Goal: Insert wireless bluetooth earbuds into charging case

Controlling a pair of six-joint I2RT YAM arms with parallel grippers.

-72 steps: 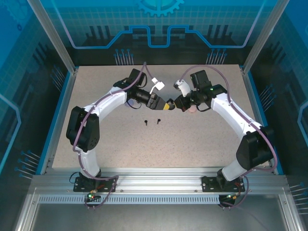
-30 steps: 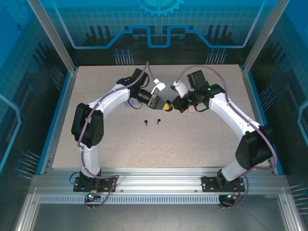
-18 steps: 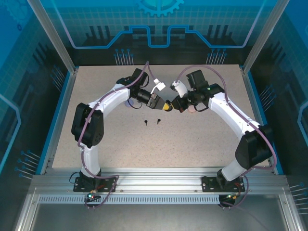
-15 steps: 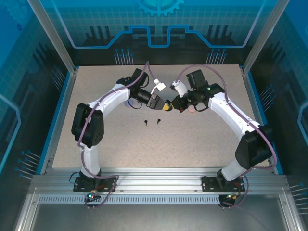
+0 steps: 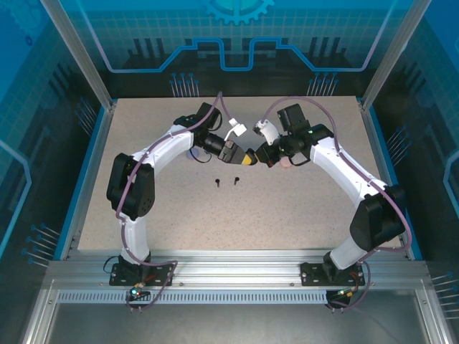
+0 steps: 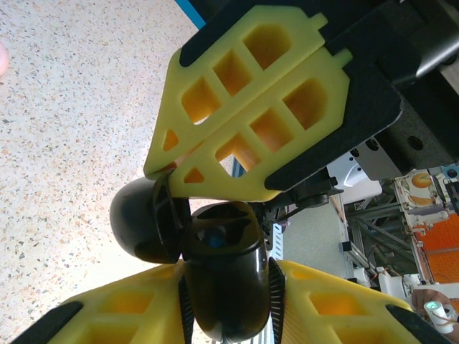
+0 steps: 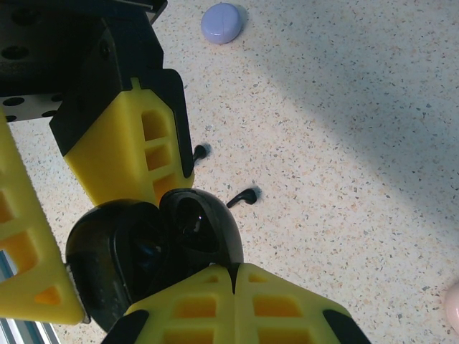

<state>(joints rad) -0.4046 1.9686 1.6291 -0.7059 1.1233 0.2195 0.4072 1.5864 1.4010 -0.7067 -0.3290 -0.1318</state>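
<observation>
My left pincer (image 6: pixel 226 266) is clamped on the black charging case (image 6: pixel 228 294), a glossy, rounded shell of hard plastic. I hold it off the bench (image 5: pixel 301 215) where both arms meet. The case is hinged open, and its other domed half (image 6: pixel 140 223) stands out to one side. My right pincer (image 7: pixel 233 276) is pressed together, its tips against the rim of that opened half. The fingers (image 6: pixel 251 115) are matte yellow plastic with a cut-out lattice, on black mounts. The bench is a flat, pale, speckled surface. The black earbuds (image 7: pixel 246 196) lie loose on it below the case, tiny and stemmed, near each other but apart. One of them is partly hidden behind a left finger. A lilac case (image 7: pixel 222 22), smooth, round and closed, lies farther off. A pale pink rounded object (image 7: pixel 453 304) is cut off by the frame edge.
</observation>
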